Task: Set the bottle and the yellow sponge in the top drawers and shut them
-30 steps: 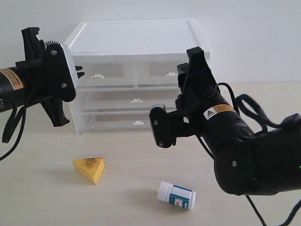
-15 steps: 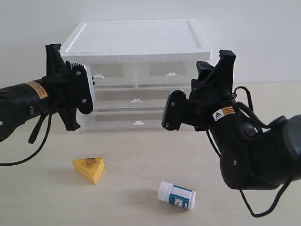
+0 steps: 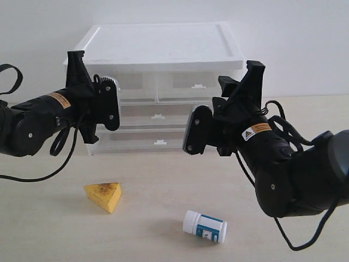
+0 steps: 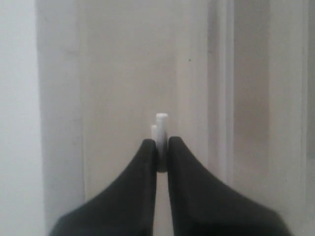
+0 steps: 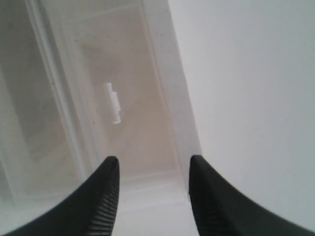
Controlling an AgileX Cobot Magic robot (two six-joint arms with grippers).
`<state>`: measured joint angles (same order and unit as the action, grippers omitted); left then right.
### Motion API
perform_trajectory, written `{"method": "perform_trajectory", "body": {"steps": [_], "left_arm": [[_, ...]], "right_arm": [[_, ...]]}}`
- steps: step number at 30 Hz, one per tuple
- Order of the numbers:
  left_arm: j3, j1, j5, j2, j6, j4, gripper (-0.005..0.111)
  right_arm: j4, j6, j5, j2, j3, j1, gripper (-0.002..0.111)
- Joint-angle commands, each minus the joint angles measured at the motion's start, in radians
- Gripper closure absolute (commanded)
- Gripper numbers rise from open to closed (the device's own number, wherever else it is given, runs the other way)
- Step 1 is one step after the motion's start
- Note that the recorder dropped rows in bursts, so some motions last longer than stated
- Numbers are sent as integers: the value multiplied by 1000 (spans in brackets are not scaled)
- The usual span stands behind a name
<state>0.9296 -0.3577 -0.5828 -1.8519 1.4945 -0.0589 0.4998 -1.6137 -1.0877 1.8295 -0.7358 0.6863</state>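
The yellow sponge (image 3: 104, 195) lies on the table in front of the cabinet, left of centre. The bottle (image 3: 205, 226) lies on its side near the front edge. Both top drawers are pushed in: the left one (image 3: 133, 87) and the right one (image 3: 185, 86). My left gripper (image 4: 161, 147) is shut on the left drawer's white tab handle (image 4: 161, 120); in the exterior view the left gripper (image 3: 109, 91) hides that tab. My right gripper (image 5: 153, 164) hangs open a short way in front of the right drawer, whose tab handle (image 5: 112, 103) lies beyond the fingertips, untouched.
The white-topped drawer cabinet (image 3: 158, 43) stands at the back against the wall, with two wider drawers (image 3: 158, 123) below the top pair. Table surface shows in front around the sponge and bottle. The right arm's bulk (image 3: 294, 174) fills the right side.
The left arm swung right and in until its gripper met the top left drawer's handle. The right arm shifted right and lowered a little before the right drawer. Sponge and bottle stayed put.
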Motion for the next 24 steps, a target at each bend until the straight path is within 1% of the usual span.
{"method": "perform_trajectory", "body": {"steps": [1,6,8,12,14,16,17,24], "left_arm": [[31,8,-56,-22,39,-117,103],[31,8,-75,-22,28,-117,103],[31,8,-75,-22,28,-117,103],[31,8,-75,-22,11,-117,103],[31,8,-75,-22,11,-117,103],[31,8,-75,-22,11,-117,103],[31,8,-75,-22,11,-117,103],[31,8,-98,-22,11,-117,103]], "right_arm": [[-22,26,22,-2,-11,-9,68],[-27,35,104,6,-63,-9,68],[-27,19,75,24,-78,-9,68],[-41,-107,21,88,-94,-9,68],[-57,-132,-22,127,-94,-9,68],[-57,-117,-118,161,-94,-9,68],[-57,-100,-133,175,-94,-9,68],[-65,-12,-133,192,-102,-19,68]]}}
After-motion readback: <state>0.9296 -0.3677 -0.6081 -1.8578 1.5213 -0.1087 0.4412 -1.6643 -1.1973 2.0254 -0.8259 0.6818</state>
